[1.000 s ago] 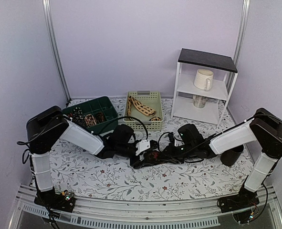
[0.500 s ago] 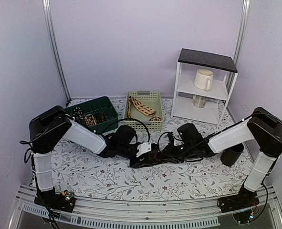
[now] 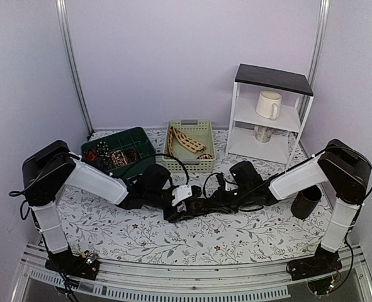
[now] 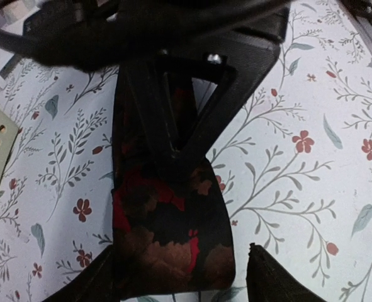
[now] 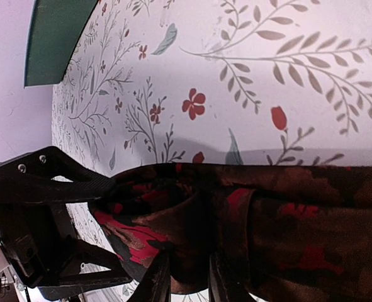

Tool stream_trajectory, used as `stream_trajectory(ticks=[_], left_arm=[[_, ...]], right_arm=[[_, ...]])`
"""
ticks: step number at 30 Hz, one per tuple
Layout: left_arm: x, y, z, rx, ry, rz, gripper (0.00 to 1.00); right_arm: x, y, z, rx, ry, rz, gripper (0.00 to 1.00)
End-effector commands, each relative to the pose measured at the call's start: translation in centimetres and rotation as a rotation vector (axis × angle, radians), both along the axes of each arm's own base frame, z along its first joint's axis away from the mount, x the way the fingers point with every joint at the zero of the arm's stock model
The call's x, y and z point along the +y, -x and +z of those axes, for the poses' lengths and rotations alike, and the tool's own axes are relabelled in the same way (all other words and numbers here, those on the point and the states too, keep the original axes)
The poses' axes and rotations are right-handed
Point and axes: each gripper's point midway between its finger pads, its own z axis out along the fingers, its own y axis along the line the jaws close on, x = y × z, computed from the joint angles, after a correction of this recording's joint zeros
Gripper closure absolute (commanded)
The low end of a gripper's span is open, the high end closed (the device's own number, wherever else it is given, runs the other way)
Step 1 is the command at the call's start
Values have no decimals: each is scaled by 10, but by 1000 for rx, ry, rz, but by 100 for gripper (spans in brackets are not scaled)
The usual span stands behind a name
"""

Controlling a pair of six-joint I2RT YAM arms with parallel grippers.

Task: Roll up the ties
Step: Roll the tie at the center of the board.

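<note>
A dark brown-black tie with red patches (image 3: 198, 206) lies on the flowered table between both grippers. In the left wrist view its wide end (image 4: 167, 233) sits between the spread jaws of my left gripper (image 4: 179, 283), which is open; the right fingertip (image 4: 274, 277) stands clear of the cloth. My right gripper (image 5: 187, 283) is shut on a bunched fold of the same tie (image 5: 236, 214), with the left gripper's frame (image 5: 47, 220) close beside it. A beige tie with dark markings (image 3: 184, 139) lies in the pale basket. Small coiled ties (image 3: 110, 156) fill the green bin.
The green bin (image 3: 135, 135) and the pale perforated basket (image 3: 201, 165) stand at the back, left of centre. A white shelf unit (image 3: 242, 113) with a cream mug (image 3: 269, 104) is at the back right. A black cup (image 3: 310, 201) stands by the right arm.
Both arms and the dark tie have shifted a little to the left. The left arm's elbow has swung out toward the left wall.
</note>
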Motion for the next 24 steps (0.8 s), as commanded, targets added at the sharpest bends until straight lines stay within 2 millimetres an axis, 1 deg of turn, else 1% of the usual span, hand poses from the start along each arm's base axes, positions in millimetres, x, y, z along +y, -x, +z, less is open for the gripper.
stream_trajectory(ticks=[1, 5, 9, 11, 12, 13, 15, 16, 17, 18, 19, 21, 24], left_arm=[[14, -5, 12, 7, 26, 91, 32], [32, -11, 13, 74, 13, 190, 32], [47, -11, 11, 156, 21, 260, 32], [54, -13, 8, 181, 17, 306, 35], [57, -14, 7, 196, 22, 323, 39], [60, -14, 7, 212, 25, 342, 50], [70, -22, 5, 252, 36, 425, 78], [77, -26, 5, 273, 45, 467, 88], [85, -30, 6, 296, 60, 512, 93], [92, -32, 6, 317, 78, 543, 98], [100, -31, 3, 341, 90, 570, 100], [110, -31, 3, 369, 118, 611, 100], [114, -30, -3, 395, 118, 630, 100]], right_arm=[[4, -5, -9, 21, 14, 2, 78], [8, -9, -8, 19, 11, 0, 77], [15, -14, -6, 13, 10, 17, 77], [17, -15, -9, 15, 21, 26, 78], [18, -16, -10, 15, 24, 35, 77], [20, -16, -12, 18, 26, 42, 77], [24, -16, -16, 32, 32, 60, 77], [26, -17, -17, 34, 30, 66, 77], [29, -18, -18, 36, 26, 71, 77], [32, -18, -18, 38, 20, 74, 77], [36, -17, -17, 40, 16, 79, 77], [45, -17, -15, 34, 10, 93, 77], [50, -20, -10, 23, 5, 90, 77]])
